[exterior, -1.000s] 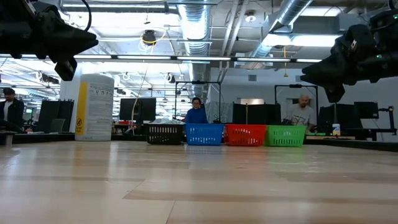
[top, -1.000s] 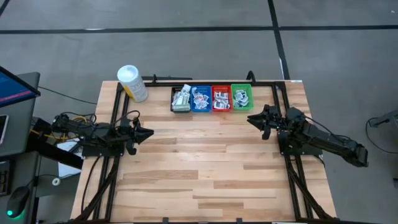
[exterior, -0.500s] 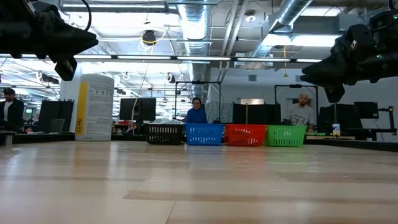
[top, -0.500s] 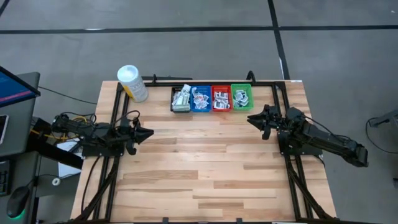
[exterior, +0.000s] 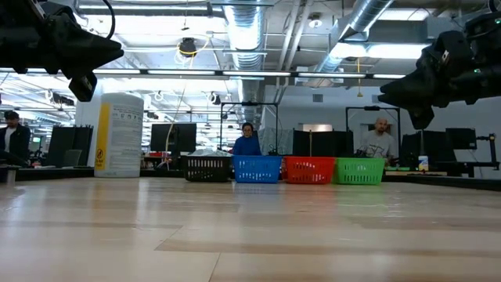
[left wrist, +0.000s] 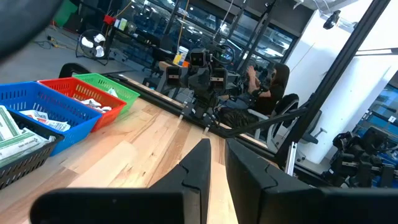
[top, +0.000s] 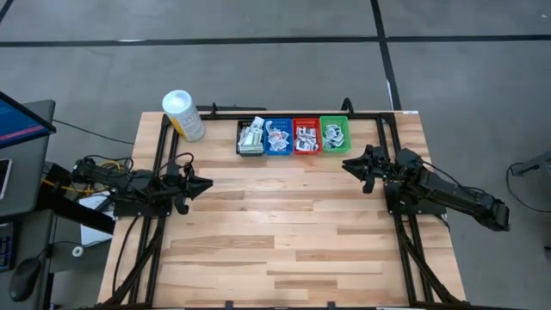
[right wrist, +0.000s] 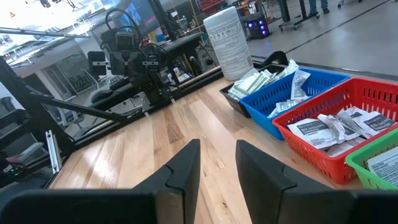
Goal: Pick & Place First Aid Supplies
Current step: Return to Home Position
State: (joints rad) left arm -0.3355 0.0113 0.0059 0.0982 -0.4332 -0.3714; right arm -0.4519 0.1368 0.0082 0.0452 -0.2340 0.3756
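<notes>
First aid packets (top: 294, 136) lie sorted in four bins (exterior: 308, 171) at 12 o'clock on the table (top: 284, 232). Judged light, thin, limp and slick; best pinched at a raised edge. Left claw (top: 208, 183) at 9 o'clock, right claw (top: 345, 165) at 2 o'clock: both narrowly parted, empty.

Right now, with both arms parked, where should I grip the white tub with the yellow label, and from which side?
Grip the tub around its round wall, about mid-height, coming in level from the front with the nearer left gripper. It stands upright, and the black bin sits off to one side, so the front looks free. It may be too wide for the jaws.
</notes>
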